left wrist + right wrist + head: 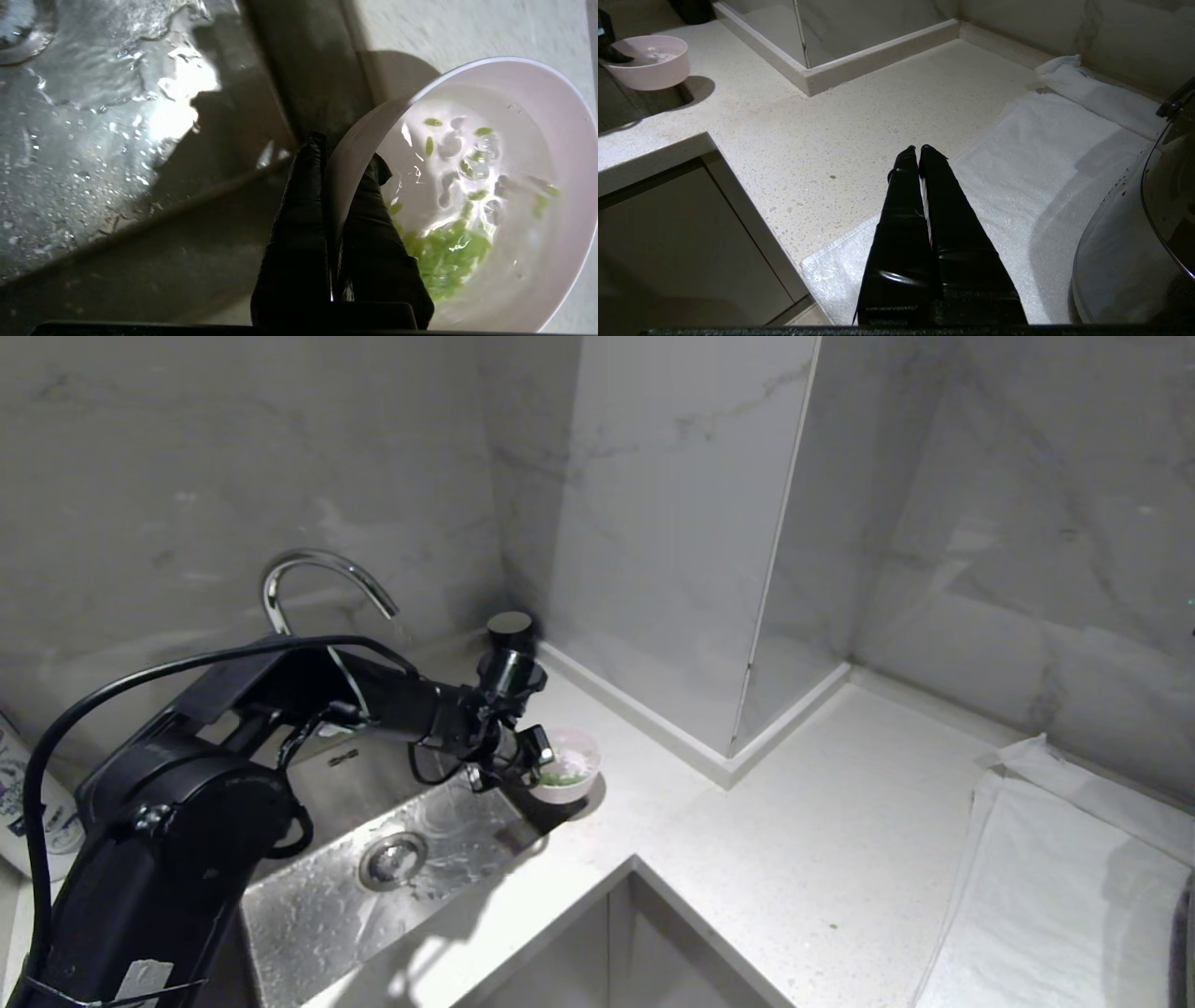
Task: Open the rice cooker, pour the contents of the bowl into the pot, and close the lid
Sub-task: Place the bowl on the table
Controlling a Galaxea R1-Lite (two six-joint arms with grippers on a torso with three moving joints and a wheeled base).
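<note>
Pinching the bowl (537, 196) rim in the left gripper (343, 163) beside the sink (327, 915); next, moving it a little along the counter, then letting go.

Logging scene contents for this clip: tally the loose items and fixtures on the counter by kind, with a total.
Bowls: 1, the pink bowl with green bits, pinched at its rim by the left gripper
Towels: 1, white towel
Faucets: 1, faucet
Sinks: 1, sink
Cups: 1, black cup
Bottles: 1, white bottle
Rice cookers: 1, rice cooker
Total: 7

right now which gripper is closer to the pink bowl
Left. The left gripper is shut on the bowl rim by the sink. The right gripper hangs shut over the white towel, well away across the counter.
</note>
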